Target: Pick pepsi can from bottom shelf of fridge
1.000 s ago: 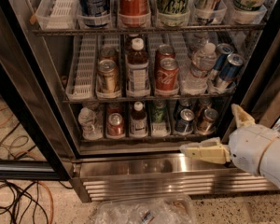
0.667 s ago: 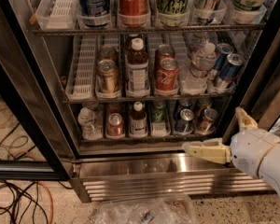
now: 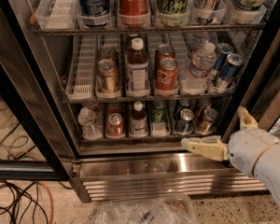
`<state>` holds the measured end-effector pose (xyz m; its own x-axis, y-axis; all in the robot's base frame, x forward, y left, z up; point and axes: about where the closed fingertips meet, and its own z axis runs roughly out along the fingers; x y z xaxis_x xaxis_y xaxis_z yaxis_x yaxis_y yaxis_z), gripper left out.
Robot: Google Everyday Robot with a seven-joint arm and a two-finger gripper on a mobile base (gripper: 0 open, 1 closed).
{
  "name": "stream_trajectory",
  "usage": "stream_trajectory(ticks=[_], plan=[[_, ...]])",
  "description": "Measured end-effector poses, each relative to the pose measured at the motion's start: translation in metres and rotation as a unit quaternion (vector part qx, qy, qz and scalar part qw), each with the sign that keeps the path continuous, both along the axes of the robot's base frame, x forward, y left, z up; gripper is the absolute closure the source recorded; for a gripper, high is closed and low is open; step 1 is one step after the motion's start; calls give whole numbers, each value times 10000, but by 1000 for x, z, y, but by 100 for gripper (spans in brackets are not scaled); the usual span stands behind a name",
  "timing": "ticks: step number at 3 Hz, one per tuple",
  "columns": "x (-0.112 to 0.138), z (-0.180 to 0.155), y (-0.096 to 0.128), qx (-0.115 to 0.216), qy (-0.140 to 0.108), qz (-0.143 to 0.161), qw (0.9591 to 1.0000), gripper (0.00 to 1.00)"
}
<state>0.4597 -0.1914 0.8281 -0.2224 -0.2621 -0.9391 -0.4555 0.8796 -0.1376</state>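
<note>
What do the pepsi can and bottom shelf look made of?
Pepsi can: likely aluminium, glossy dark blue, bare silver top. Bottom shelf: seemingly metal wire, thin grey bars at its front edge. Gripper, open, sits low right, in front of the shelf.

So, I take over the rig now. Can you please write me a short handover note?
The gripper is open and holds nothing, low on the right, in front of the fridge base, outside the bottom shelf.
The pepsi can stands upright on the bottom shelf, between a green can and a copper-brown can, untouched.
Done: fridge open, gripper close.
Left: reach in, grip the pepsi can, lift it out.
</note>
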Motion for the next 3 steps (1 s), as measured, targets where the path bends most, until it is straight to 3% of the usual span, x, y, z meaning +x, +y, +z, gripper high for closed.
stream_trajectory(ticks=[1,2,3], plan=[[-2,-32,-10,149,-40,-505,9986,0],[-5,-62,-10,66,-229,-773,9967,0],[7,-69,31,-185,-716,-593,9955,0]])
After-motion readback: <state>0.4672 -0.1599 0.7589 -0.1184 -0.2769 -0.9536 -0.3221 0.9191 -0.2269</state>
